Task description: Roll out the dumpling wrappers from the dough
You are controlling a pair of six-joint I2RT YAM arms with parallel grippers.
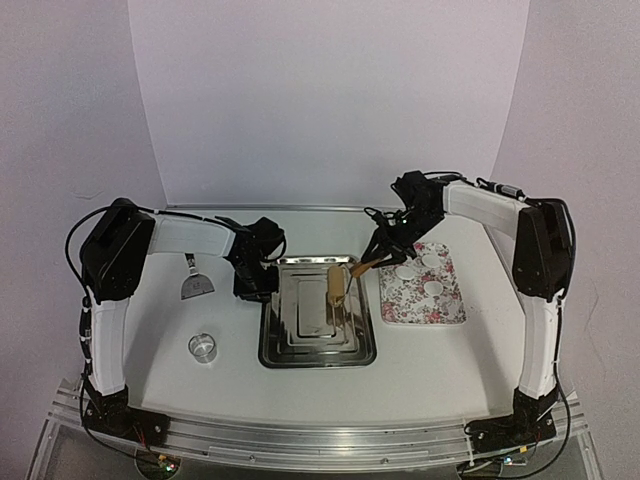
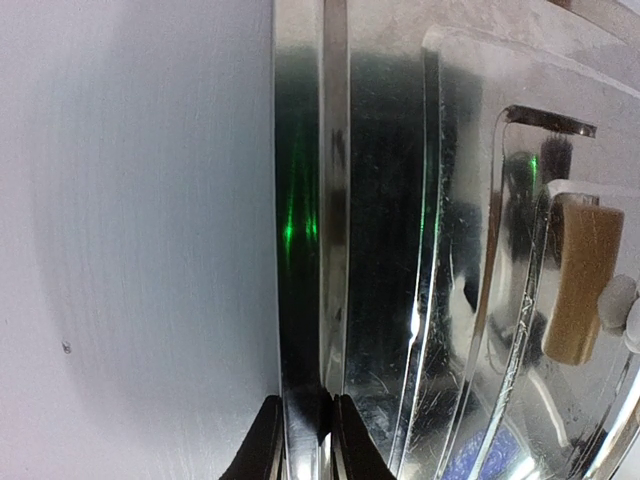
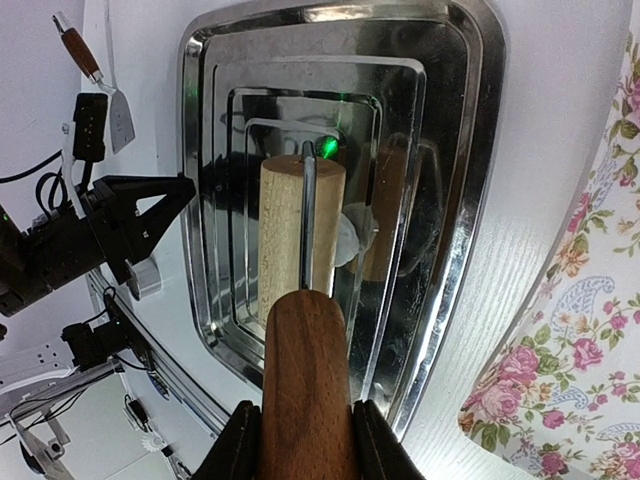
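A steel tray (image 1: pixel 270 345) lies at the table's middle. My left gripper (image 1: pixel 252 288) is shut on the tray's left rim (image 2: pixel 300 300), one finger on each side of it (image 2: pixel 305 432). My right gripper (image 1: pixel 378 256) is shut on the dark wooden handle (image 3: pixel 305 380) of a rolling pin. Its pale roller (image 3: pixel 283 225) is held above the tray, over a small white piece of dough (image 3: pixel 353 238). Three dumpling wrappers (image 1: pixel 408 270) lie as white discs on a floral tray (image 1: pixel 445 312) to the right.
A clear ring cutter (image 1: pixel 203 347) stands on the table at the near left. A metal scraper with a wooden handle (image 1: pixel 195 284) lies left of the left gripper. The floral tray's edge (image 3: pixel 590 330) sits close beside the steel tray's right rim (image 3: pixel 470 200).
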